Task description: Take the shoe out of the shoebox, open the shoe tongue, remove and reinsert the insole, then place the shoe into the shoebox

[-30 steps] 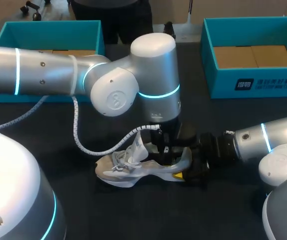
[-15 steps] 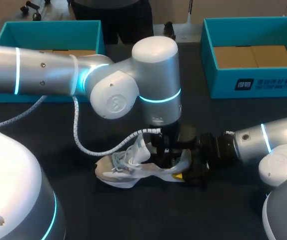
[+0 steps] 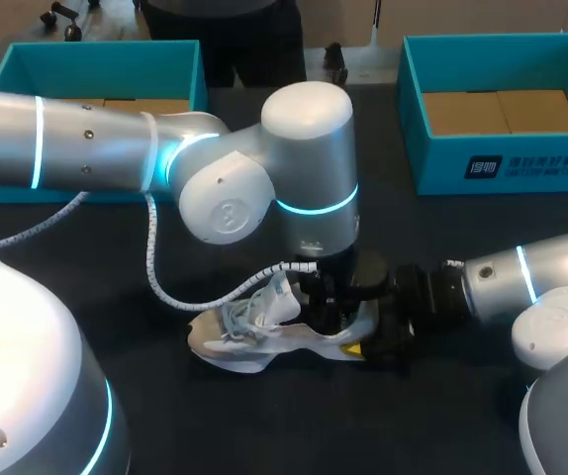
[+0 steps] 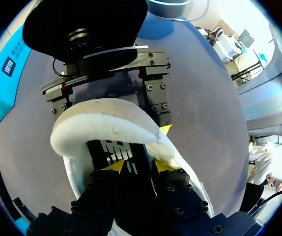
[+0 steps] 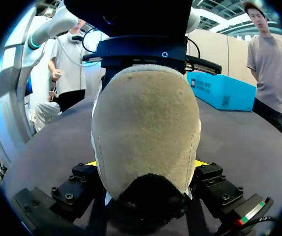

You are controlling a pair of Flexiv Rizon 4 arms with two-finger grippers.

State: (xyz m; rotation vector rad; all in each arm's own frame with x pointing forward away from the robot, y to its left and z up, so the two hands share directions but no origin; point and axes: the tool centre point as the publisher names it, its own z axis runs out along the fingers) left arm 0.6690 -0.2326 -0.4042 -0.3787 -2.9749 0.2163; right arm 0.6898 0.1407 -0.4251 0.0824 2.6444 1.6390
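Observation:
A white and grey sneaker (image 3: pixel 249 341) stands on its sole on the black table, toe toward my left. My left gripper (image 3: pixel 329 302) points down into the shoe's mouth. In the left wrist view its fingers (image 4: pixel 137 166) stand apart, open, just over the black insole (image 4: pixel 115 151) inside the white padded heel collar (image 4: pixel 106 129). My right gripper (image 3: pixel 375 336) comes in low from the right. In the right wrist view it (image 5: pixel 145 164) is shut on the shoe's heel (image 5: pixel 146 128), one yellow tip pressing each side.
A teal shoebox (image 3: pixel 96 54) stands at the back left and another (image 3: pixel 502 163) at the back right, both with cardboard inside. A white coiled cable (image 3: pixel 165 287) loops from my left arm to its own wrist.
My left gripper's fingers have parted inside the shoe and the left wrist has sunk a little. The right arm and the shoe stay where they were.

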